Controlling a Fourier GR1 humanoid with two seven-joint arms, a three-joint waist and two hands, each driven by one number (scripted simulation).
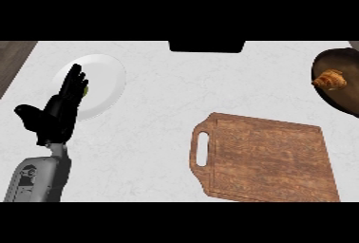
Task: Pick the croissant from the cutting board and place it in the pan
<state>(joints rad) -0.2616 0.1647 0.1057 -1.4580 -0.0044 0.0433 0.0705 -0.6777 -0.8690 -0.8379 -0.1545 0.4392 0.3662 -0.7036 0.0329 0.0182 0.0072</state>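
Wooden handled cutting board (270, 161) lies bare; flaky croissant (329, 79) in round dark pan (344, 102).

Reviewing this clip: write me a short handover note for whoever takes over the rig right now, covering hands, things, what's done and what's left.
Left hand: open, fingers up, resting over the white plate at the counter's left; something small and yellow-green shows behind its fingers.
Right hand: not in view.
Croissant: lying in the dark pan at the right edge.
Cutting board: nothing on it, handle hole to the left.
Done: the croissant is off the board and in the pan.
Left: nothing of the placing, as far as this view shows.
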